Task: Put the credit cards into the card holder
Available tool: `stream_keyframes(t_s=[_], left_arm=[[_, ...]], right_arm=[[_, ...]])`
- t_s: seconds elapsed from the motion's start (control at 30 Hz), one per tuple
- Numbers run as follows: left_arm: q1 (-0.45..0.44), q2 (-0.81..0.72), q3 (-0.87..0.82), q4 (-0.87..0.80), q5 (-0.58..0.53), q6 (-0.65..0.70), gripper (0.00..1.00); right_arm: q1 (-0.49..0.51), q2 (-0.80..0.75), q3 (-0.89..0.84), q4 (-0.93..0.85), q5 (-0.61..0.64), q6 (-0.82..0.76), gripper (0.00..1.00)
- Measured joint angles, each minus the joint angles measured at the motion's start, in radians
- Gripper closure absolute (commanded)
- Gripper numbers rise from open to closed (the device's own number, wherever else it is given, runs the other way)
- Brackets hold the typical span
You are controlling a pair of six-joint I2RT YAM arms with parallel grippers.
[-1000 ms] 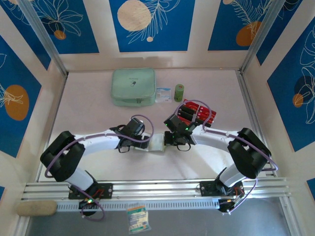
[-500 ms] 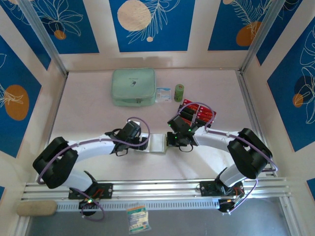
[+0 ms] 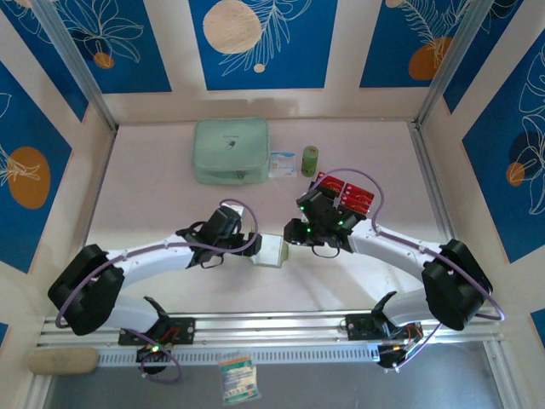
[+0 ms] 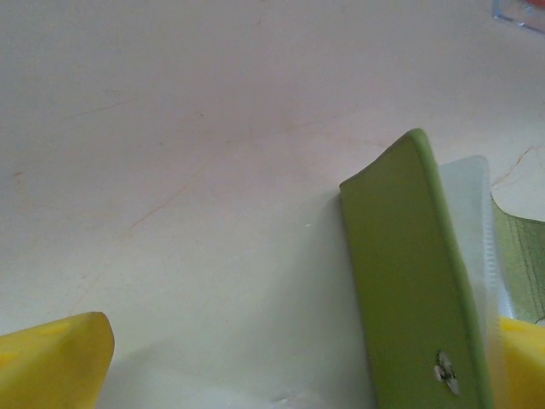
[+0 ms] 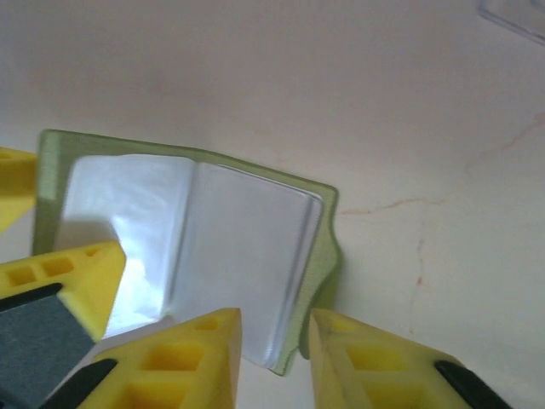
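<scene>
Card holder point(image 5: 196, 247) lies open on bench point(image 3: 153, 204), centre, between both hands. Left hand point(image 4: 281, 362) spread wide, with holder's raised olive flap between its fingers. Right hand point(image 5: 274, 341) narrowly parted over holder's near corner, seemingly not pinching. Holder likely light and floppy, sleeves slick; best pinned by cover edge, leaving sleeve mouth free. Credit cards point(image 3: 349, 194) farther right: stiff, thin, slippery; take by short edge. Open bench left. Mint pouch point(image 3: 230, 151) and green roll point(image 3: 310, 160) far.

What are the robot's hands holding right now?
Nothing, it seems. The left gripper stands wide open around the wallet's green cover. The right gripper has its fingers parted over the wallet's edge, not pinching it.
</scene>
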Motion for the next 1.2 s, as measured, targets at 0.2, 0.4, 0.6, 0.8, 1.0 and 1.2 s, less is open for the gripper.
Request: stream_keyframes(t_s=[0.2,0.4,0.6,0.8,1.0,1.2], left_arm=[[0.000,-0.008,0.000,-0.020,-0.036,-0.013,0.00],[0.001,-0.009,0.000,-0.058,-0.084,-0.027,0.00],[0.006,-0.009,-0.025,-0.062,-0.117,-0.034,0.00],[0.010,-0.009,-0.072,-0.056,-0.125,-0.045,0.00],[0.010,-0.009,-0.112,-0.023,-0.125,-0.060,0.00],[0.010,-0.009,-0.121,-0.004,-0.133,-0.062,0.00]], right_arm=[[0.039,0.049,0.030,0.024,-0.024,0.034,0.86],[0.085,0.179,0.072,0.064,-0.035,0.053,0.91],[0.096,0.281,0.089,0.100,-0.034,0.068,0.94],[0.082,0.310,0.080,0.108,-0.031,0.064,0.95],[0.060,0.311,0.063,0.122,-0.033,0.052,0.95],[0.053,0.310,0.062,0.122,-0.040,0.036,0.95]])
